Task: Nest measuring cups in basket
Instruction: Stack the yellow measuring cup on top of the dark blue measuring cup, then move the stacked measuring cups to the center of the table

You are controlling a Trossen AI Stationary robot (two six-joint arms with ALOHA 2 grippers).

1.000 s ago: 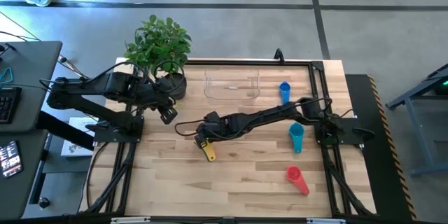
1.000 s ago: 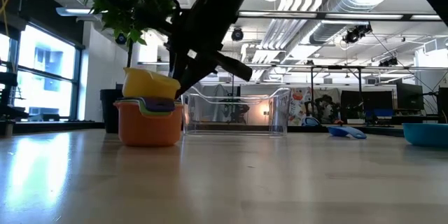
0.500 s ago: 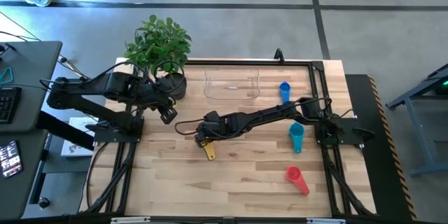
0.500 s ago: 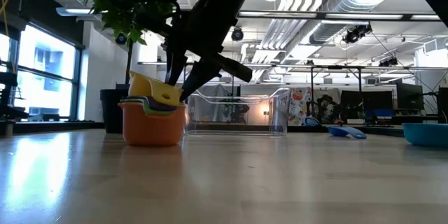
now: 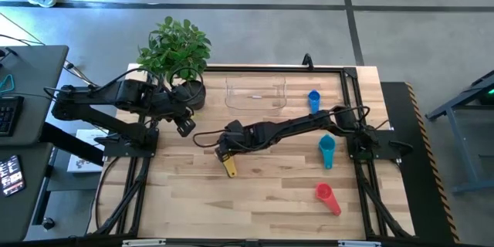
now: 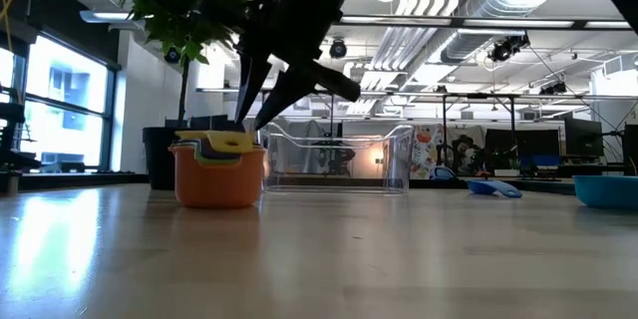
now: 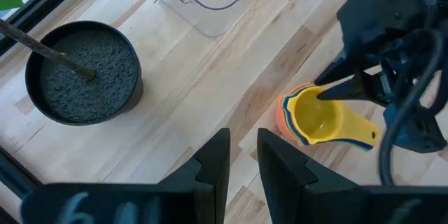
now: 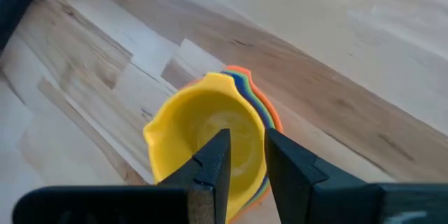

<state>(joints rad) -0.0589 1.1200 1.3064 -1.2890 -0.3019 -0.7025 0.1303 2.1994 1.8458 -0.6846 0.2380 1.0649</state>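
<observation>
An orange cup (image 6: 219, 174) stands left of the table's middle with other cups nested in it. The yellow cup (image 6: 225, 142) sits level on top, its handle (image 5: 231, 169) pointing toward the near edge. My right gripper (image 8: 245, 143) slants down over it, narrowly open, its fingers on either side of the yellow rim. The blue cup (image 5: 313, 99), teal cup (image 5: 326, 151) and red cup (image 5: 327, 198) lie on the table's right part. The clear basket (image 5: 255, 94) stands at the far side, nothing in it. My left gripper (image 7: 243, 147) hovers by the plant, narrowly open. My right gripper comes slanting down from the table's right. One finger (image 8: 218, 143) is inside the yellow cup's bowl and the other (image 8: 274, 147) is outside its rim (image 8: 260, 127). I cannot tell whether either touches it. The cup rests nested in the stack.
A dark round plant pot (image 7: 84, 70) with a leafy plant (image 5: 176, 46) stands at the far left corner, beside the basket. A black frame runs along the table's edges. Bare wood lies between the stack and the near edge.
The yellow cup was held above the stack, then came down tilted, and now sits level and deep in it. My right gripper lowered it there, then rose slightly while the cup settled.
</observation>
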